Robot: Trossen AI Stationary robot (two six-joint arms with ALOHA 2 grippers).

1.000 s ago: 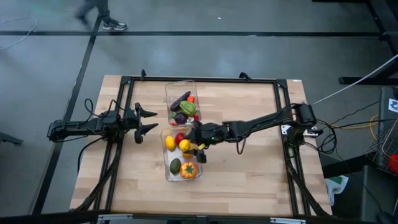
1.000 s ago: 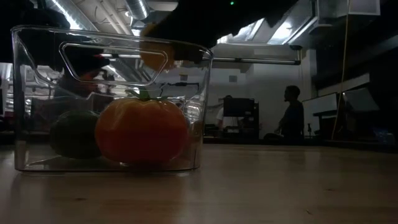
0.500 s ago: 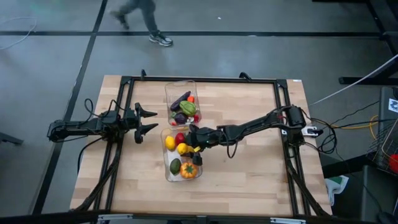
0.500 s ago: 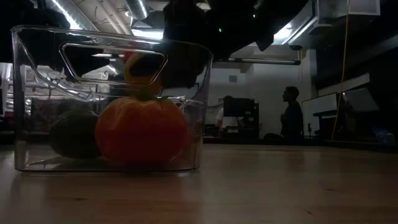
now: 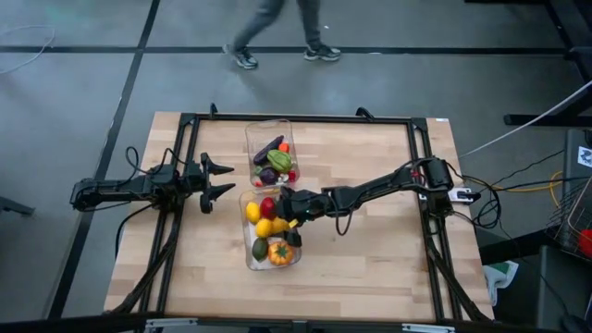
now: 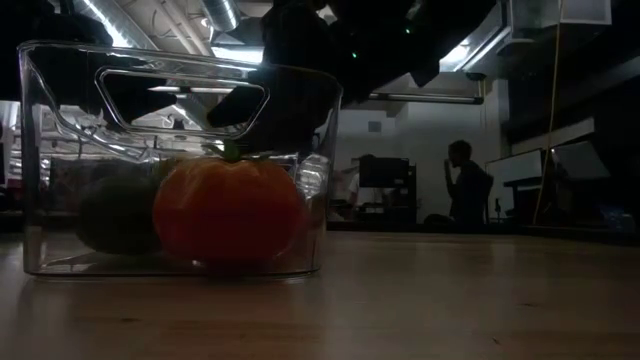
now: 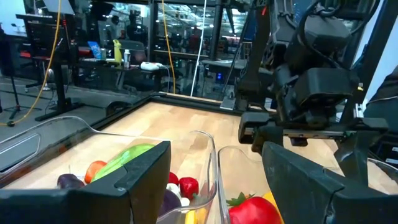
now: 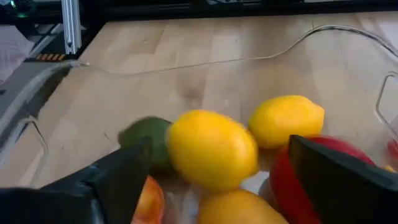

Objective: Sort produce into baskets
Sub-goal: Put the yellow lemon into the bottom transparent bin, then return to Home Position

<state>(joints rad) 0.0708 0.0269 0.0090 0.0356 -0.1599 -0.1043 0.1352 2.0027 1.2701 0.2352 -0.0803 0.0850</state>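
Now R gripper (image 5: 289,222) jaws wide over near basket (image 5: 248,259), lemon (image 8: 212,149) lying free between them; L gripper (image 5: 226,178) wide, idle near tabletop's left edge.

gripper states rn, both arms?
Left gripper: open, empty, waiting beside the bins.
Right gripper: open over the near bin, nothing held; a yellow lemon lies just past its fingers.
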